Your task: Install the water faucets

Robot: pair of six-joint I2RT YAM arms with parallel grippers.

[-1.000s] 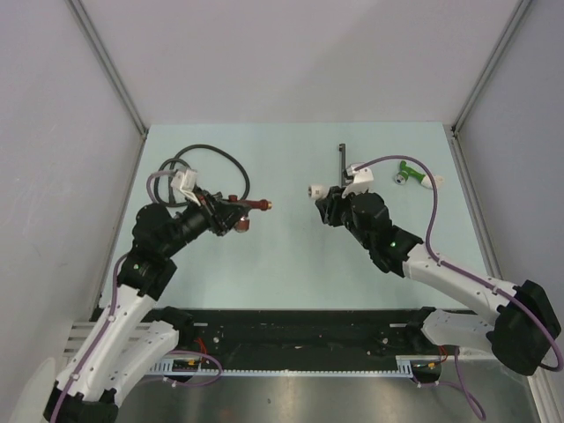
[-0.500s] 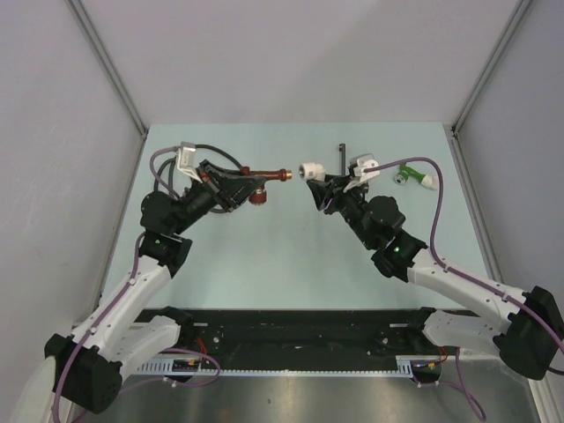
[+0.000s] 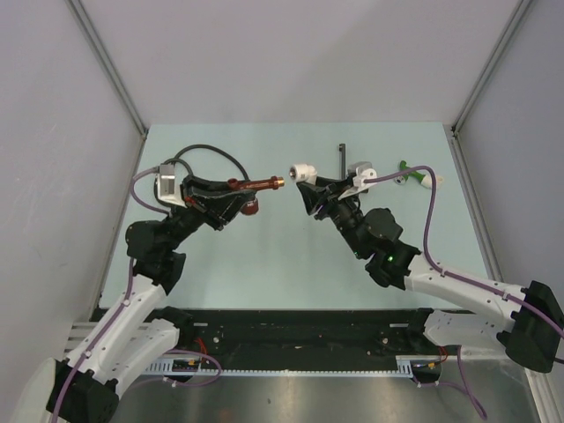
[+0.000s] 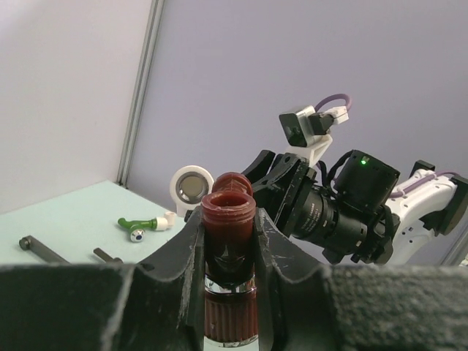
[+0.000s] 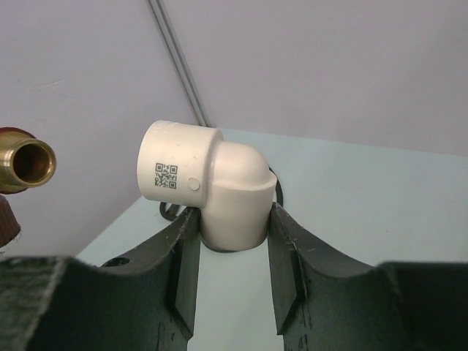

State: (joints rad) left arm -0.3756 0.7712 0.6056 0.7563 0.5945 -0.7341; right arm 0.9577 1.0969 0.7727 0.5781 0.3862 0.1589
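My left gripper (image 3: 231,192) is shut on the reddish-brown faucet (image 3: 256,185), held in the air with its brass tip pointing right; in the left wrist view the faucet (image 4: 228,241) sits between the fingers. My right gripper (image 3: 310,187) is shut on a white elbow fitting (image 3: 301,171), whose open end faces the faucet's tip across a small gap. In the right wrist view the elbow (image 5: 208,183) is between the fingers and the brass tip (image 5: 28,162) shows at left. A green faucet (image 3: 414,176) with its own white elbow lies at the back right of the table.
A coiled black hose (image 3: 207,154) lies at the back left, behind the left arm. A dark rod (image 3: 342,161) lies behind the right gripper. The pale green table (image 3: 282,256) has grey walls on three sides.
Both grippers have risen and moved toward each other with their parts. The faucet's tip and the elbow's opening now face each other much closer than a second ago.
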